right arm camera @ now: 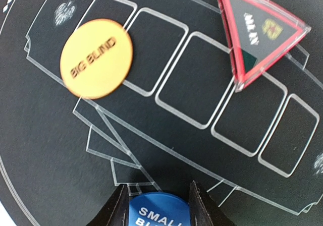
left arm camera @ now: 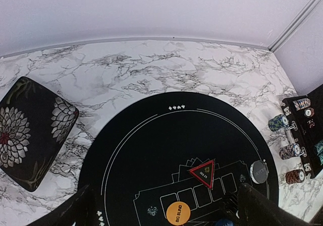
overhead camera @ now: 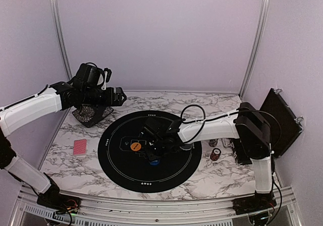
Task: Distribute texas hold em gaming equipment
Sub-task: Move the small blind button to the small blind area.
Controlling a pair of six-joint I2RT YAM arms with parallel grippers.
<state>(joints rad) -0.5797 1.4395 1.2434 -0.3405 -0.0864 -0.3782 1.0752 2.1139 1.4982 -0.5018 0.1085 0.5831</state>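
Observation:
On the round black mat [overhead camera: 121,173] my right gripper [right arm camera: 157,206] is shut on a blue "small blind" button [right arm camera: 159,212], its fingers pressing the button's two edges. An orange "big blind" button [right arm camera: 96,58] and a black, red-rimmed triangular marker [right arm camera: 260,32] lie beyond it on the printed card boxes. In the left wrist view the orange button [left arm camera: 178,213], the marker [left arm camera: 204,173] and a grey button [left arm camera: 259,171] show from above. My left gripper [left arm camera: 165,198] hangs open high over the mat's left side. A red-backed card deck [overhead camera: 79,147] lies left of the mat.
A black flower-patterned pad [left arm camera: 30,130] sits at the back left. The open black chip case [overhead camera: 280,120] leans at the right wall, with striped chip stacks [left arm camera: 290,150] in front of it. Three chip stacks stand between mat and case.

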